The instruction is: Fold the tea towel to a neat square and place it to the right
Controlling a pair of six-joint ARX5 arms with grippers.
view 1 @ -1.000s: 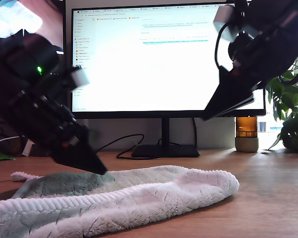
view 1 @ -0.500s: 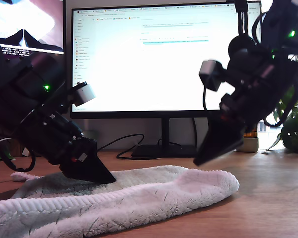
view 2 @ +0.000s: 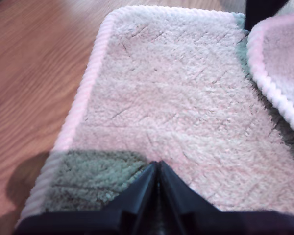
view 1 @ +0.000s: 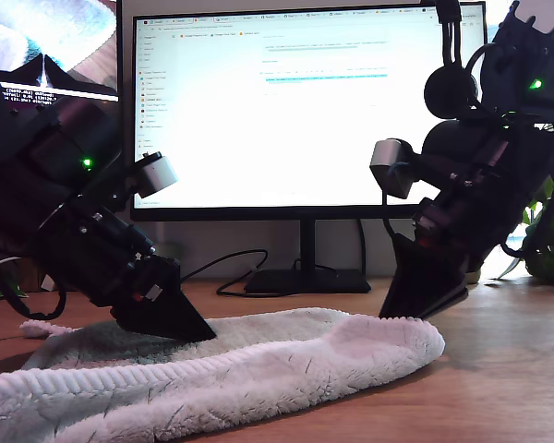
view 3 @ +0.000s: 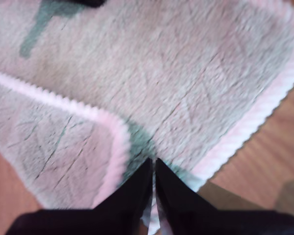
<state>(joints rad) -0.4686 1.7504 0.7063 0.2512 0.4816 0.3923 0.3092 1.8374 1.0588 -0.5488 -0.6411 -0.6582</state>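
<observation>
Nearest in the exterior view, the tea towel (view 1: 258, 369) lies across the lower left and middle of the frame on the wooden counter (view 1: 508, 388). It is off-white and fluffy, and a flap with a beaded hem is folded over along its front edge. My first pincer (view 1: 198, 332) comes down from the exterior view's left onto the rear layer of the cloth. In the first wrist view (view 2: 157, 164) its jaws are pressed together with the tips on the pile, well away from the hemmed edge; I cannot tell if any cloth is caught. My second pincer (view 1: 415, 314) reaches down at the towel's end on the exterior view's right. In the second wrist view (view 3: 153, 160) its jaws are together but for a thin slit, tips at the cloth beside the flap's rounded corner. Behind them a cable (view 1: 222, 268) runs to the foot of a lit monitor (view 1: 286, 111), and a plant (view 1: 545, 240) stands at the far right edge of the frame.
</observation>
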